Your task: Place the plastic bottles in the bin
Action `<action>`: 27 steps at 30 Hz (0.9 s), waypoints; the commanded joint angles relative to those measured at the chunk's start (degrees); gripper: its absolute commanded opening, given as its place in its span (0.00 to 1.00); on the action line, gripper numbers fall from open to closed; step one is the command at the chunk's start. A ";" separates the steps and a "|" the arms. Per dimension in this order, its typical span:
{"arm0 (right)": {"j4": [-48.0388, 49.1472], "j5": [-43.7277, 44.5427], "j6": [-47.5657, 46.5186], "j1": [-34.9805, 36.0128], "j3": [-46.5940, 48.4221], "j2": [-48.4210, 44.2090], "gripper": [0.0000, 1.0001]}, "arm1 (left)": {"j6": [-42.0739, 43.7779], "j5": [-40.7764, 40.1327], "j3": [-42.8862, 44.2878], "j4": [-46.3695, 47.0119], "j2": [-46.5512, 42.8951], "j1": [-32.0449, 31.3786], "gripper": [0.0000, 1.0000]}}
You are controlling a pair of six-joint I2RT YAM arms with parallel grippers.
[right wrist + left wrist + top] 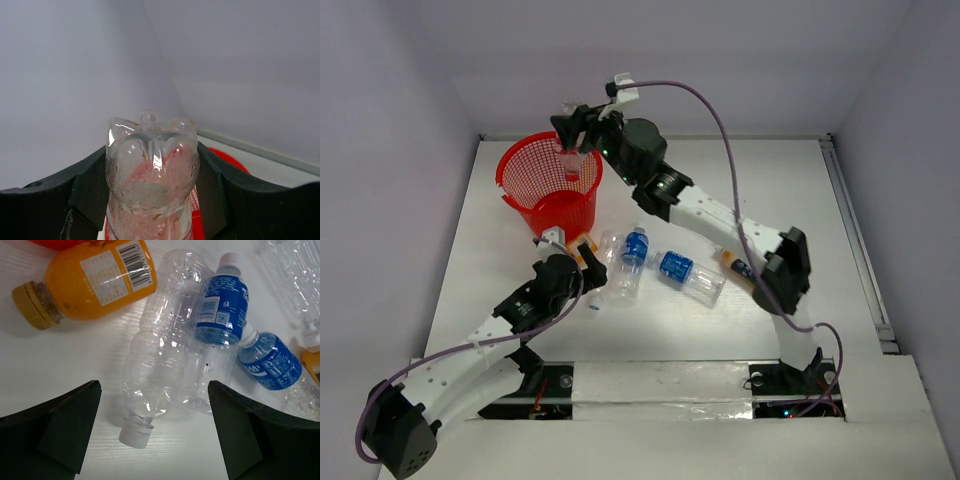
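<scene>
Right jaws clamp clear bottle (150,170) above bin (550,212); left jaws spread, straddling clear bottle (155,370) neck.

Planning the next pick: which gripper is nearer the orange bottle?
Left. The left gripper is close beside the orange bottle; the right gripper is over the bin, jaws around a clear bottle.

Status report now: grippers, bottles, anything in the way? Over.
Right gripper shut on clear bottle above red mesh bin. Left gripper open over white-capped clear bottle on table. Blue-labelled bottle close beside it.
</scene>
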 commanded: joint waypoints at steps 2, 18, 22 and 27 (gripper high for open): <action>-1.50 2.12 2.86 -1.34 19.75 10.10 0.38 | -0.52 -3.84 -0.21 4.53 1.46 -0.21 0.88; -5.13 -4.38 1.28 -1.34 14.29 9.44 0.89 | 2.73 -2.78 1.72 13.50 12.45 -0.21 0.83; -4.60 -5.88 0.75 -1.87 6.90 3.81 0.90 | 3.34 -2.70 3.03 13.59 16.05 -0.21 0.82; -1.36 -6.50 2.50 -1.87 -11.41 -6.29 0.60 | 4.66 -3.75 4.00 14.29 18.95 -0.21 0.82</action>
